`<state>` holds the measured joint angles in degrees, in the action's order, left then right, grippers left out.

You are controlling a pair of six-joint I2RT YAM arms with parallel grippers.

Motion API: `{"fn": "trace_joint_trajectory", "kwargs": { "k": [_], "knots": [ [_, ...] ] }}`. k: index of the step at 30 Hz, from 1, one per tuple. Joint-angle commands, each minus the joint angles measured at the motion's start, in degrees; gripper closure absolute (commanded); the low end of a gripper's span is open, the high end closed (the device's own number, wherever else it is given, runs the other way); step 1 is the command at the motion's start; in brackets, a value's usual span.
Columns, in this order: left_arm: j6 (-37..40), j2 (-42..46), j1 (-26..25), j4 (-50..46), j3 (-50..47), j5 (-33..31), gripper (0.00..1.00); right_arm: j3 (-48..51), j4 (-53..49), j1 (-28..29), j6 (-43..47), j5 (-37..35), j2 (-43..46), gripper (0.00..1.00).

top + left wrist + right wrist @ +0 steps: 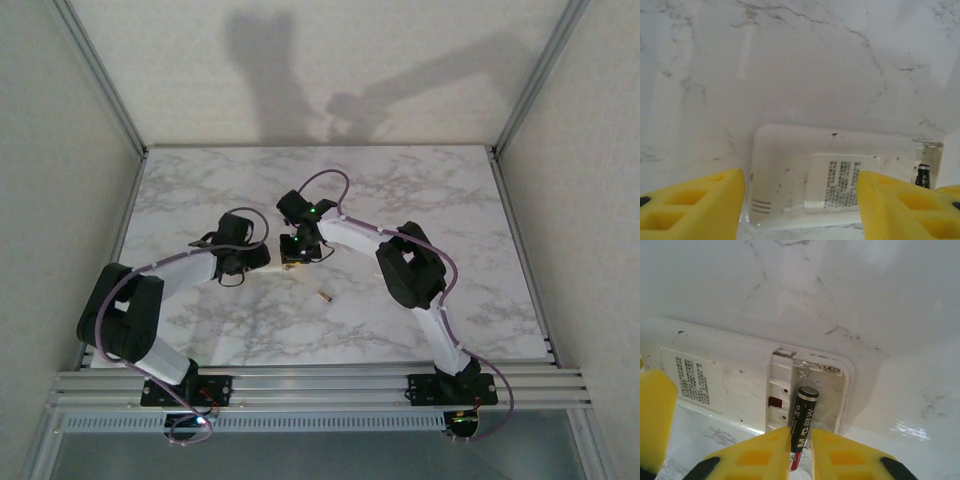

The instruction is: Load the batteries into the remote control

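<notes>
Battery (pixel 802 415): location and claw states to be entered. (A)

Entered. One dark battery is pinched in the closed right claw (pixel 801 440). Its far end is tipped into the open bay (pixel 780 390) of the remote (pixel 740 375), just short of the spring (pixel 802 371). The left claw (pixel 800 175) is spread open over the near edge of the remote; contact cannot be told. A loose battery (pixel 324 297) is seen on the desk (pixel 200 190), near the remote but apart from it. (B)

Risks to be logged? (A)

Judged, not observed:
- The battery is held at a tilt, so it could be jammed against the bay wall or popped out by the spring on release.
- Polarity cannot be read from here, so a reversed cell would not be caught.
- The remote is not seen to be clamped, so it could be pushed along the desk under pressing force.
- The loose battery is round and could be rolled away if brushed by a cable or arm. (B)

Surface and room? (A)

Desk: white marble pattern, grey veins, glossy; little grip is expected. Enclosure: pale walls (pixel 170 60), aluminium frame posts (pixel 100 72), arm shadows (pixel 270 70) cast on the back wall. (B)
</notes>
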<state>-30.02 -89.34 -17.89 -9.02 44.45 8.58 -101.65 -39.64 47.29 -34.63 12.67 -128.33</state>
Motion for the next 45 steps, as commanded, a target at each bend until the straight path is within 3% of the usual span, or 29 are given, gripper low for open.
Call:
{"fn": "trace_joint_trajectory", "kwargs": {
  "k": [1, 20, 31, 38, 45],
  "knots": [
    [0.28, -1.98, 0.45, 0.04, 2.02, 2.33, 0.40, 1.10, -0.70, 0.39, -0.59, 0.41, 1.28, 0.79],
    [0.91, -7.56, 0.49, 1.54, 1.26, 2.85, 0.51, -1.98, -0.08, 0.26, 1.49, -1.33, -3.48, 0.83],
    [1.01, -7.58, 0.48, 2.15, 0.72, 3.20, 0.51, -3.39, 6.52, 0.31, 7.15, -8.27, -5.22, 0.83],
    [1.05, -7.13, 0.44, 1.62, 1.08, 3.11, 0.51, -5.71, 4.24, 0.28, 6.97, -5.85, -1.25, 0.79],
    [0.75, -7.12, 0.42, 1.86, 1.08, 3.37, 0.51, 1.42, 5.71, 0.34, 3.69, -3.20, 6.15, 0.77]
  ]
}}
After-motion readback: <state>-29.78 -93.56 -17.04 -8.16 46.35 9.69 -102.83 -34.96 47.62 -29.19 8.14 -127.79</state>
